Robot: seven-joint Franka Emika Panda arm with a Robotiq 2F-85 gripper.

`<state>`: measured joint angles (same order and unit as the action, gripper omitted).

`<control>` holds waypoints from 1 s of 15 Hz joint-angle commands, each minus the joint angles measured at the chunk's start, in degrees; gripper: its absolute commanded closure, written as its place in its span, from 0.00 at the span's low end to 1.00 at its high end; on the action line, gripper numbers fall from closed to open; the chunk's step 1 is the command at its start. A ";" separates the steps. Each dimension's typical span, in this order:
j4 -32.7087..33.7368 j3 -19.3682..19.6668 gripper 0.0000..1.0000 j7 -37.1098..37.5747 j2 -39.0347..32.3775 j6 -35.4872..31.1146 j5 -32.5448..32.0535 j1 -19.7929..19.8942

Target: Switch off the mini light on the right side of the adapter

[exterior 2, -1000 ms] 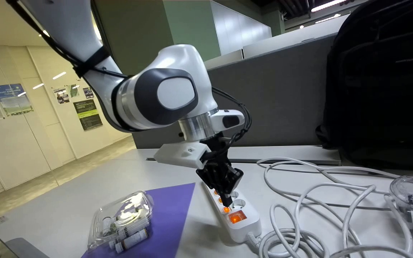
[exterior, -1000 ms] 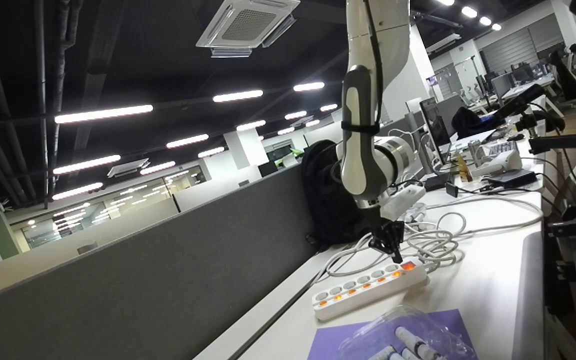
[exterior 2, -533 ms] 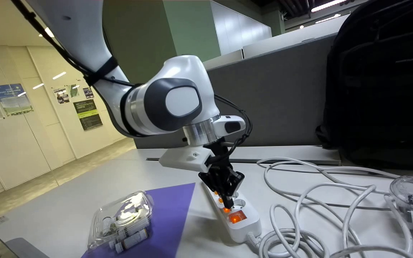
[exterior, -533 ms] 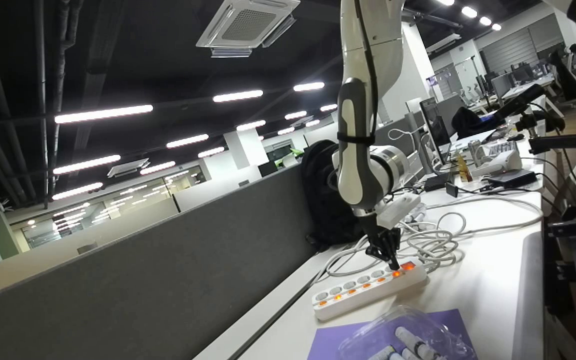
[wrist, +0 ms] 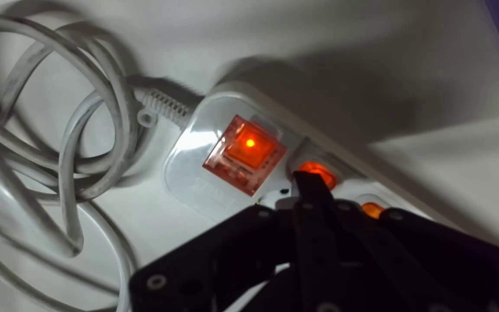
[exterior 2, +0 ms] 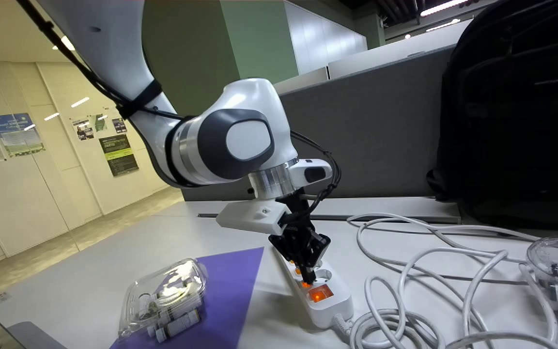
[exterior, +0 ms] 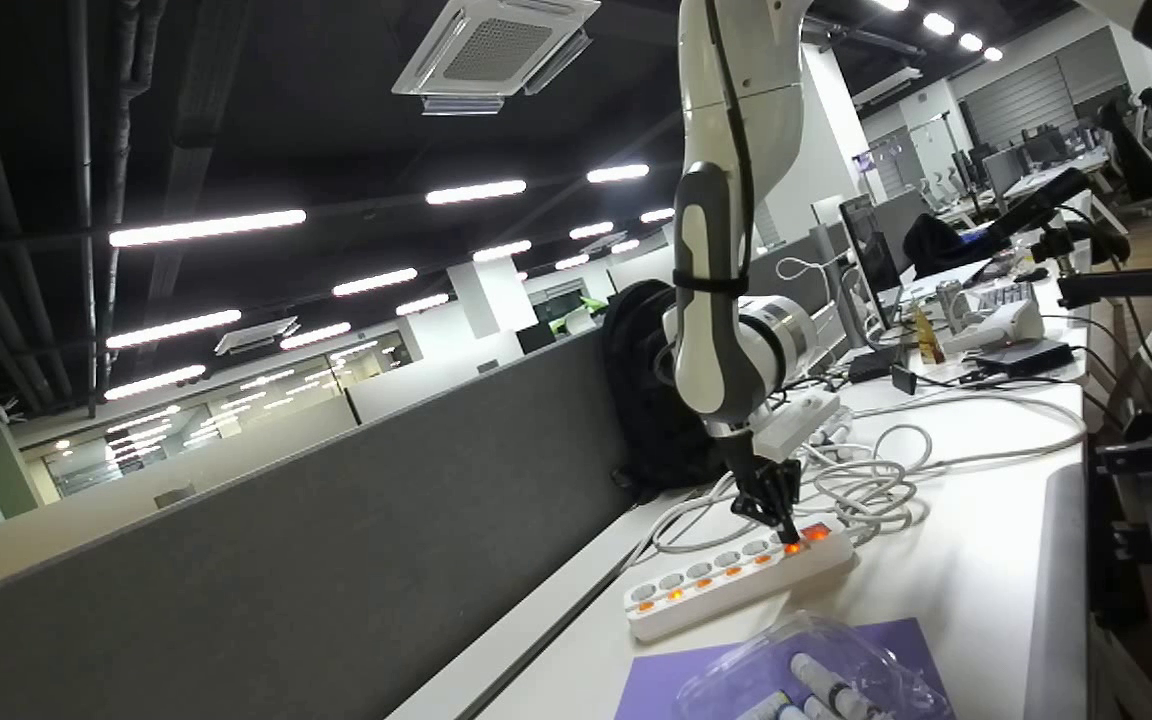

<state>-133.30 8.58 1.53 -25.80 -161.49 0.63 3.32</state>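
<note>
The adapter, a long white power strip, lies on the desk and also shows in an exterior view and the wrist view. A large square orange switch at its cord end is lit. Beside it a small oval light switch glows orange; it also shows in an exterior view. My gripper is shut with nothing between its fingers. Its tip covers part of this small switch in the wrist view and appears to touch it in both exterior views. More small orange switches run along the strip.
Loose white cables lie beyond the strip's cord end. A purple sheet with a clear plastic box of small bottles lies on the strip's switch side. A grey partition and black backpack stand behind.
My shut gripper has moved down and slightly along the strip, its tip now at the small switch beside the large one. The last half second shows only a slight lowering. The small switch still glows.
</note>
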 commanded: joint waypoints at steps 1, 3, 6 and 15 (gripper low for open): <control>0.43 0.54 1.00 2.42 -1.47 -1.32 -0.85 -0.59; -0.33 0.49 1.00 2.55 -2.11 -3.64 -0.73 -0.69; -1.55 0.11 1.00 2.91 -3.65 -8.01 0.19 -0.64; -0.69 -2.15 1.00 1.16 -6.49 -2.47 2.11 1.75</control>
<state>-135.11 8.49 2.09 -26.06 -167.04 1.42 3.36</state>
